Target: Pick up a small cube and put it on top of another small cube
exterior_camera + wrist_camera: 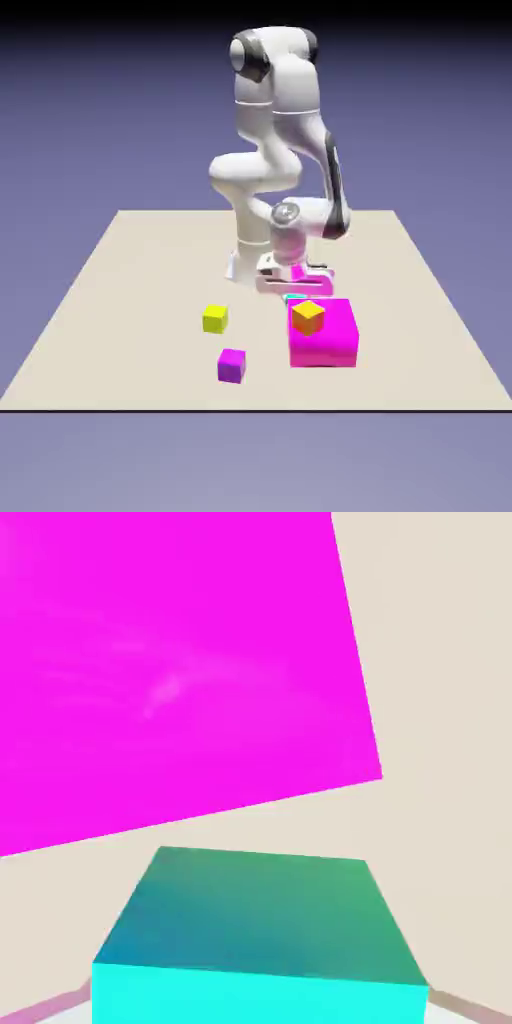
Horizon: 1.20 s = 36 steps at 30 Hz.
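Observation:
The small teal cube [260,932] fills the bottom of the hand view, sitting between my fingertips [45,1008], which only peek out at the lower corners. In the exterior view just a sliver of this teal cube [294,297] shows behind the big magenta block, under my lowered gripper [293,288], which is shut on it. The cube rests on the table. The small yellow cube [215,319] stands alone on the table toward the exterior view's left, well apart from the gripper.
The big magenta block [325,345] stands right beside the teal cube and fills the hand view's upper left [170,662]. An orange cube [307,317] sits on top of it. A purple cube [231,365] lies nearer the table's front edge.

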### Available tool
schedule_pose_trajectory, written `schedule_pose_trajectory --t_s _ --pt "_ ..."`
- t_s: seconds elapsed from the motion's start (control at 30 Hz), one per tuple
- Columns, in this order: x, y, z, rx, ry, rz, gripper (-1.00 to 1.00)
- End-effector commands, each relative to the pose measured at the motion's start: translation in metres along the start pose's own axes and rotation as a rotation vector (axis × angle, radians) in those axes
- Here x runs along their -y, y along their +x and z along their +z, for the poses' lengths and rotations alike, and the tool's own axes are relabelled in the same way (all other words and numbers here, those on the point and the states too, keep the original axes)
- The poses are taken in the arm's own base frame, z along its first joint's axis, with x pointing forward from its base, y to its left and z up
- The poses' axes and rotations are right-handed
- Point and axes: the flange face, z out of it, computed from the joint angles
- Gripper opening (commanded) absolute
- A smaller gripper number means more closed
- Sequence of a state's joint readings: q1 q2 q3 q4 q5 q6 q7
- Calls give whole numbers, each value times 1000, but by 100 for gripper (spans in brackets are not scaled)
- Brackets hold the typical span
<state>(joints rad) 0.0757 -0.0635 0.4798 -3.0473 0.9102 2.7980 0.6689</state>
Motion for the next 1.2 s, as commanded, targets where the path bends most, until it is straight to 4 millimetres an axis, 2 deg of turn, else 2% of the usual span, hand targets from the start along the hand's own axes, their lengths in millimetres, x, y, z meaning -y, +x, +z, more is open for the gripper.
schedule_pose_trajectory --t_s 0.0,0.27,0.53,0.8,0.93,1.07,1.1,1.17 --pt "1 -1 -4 2 4 -3 -100" --pt "0 -1 -26 -24 2 -9 -100" --pt "-14 13 -33 -99 -75 28 -100" --pt "-24 86 -75 -124 -95 -196 -100" --pt "-41 123 -96 -136 -119 -303 -100" --pt "-67 158 -117 -144 -153 -405 -100" --pt "-74 165 -122 -145 -162 -428 -100" --pt "-73 166 -123 -148 -157 -429 -100"
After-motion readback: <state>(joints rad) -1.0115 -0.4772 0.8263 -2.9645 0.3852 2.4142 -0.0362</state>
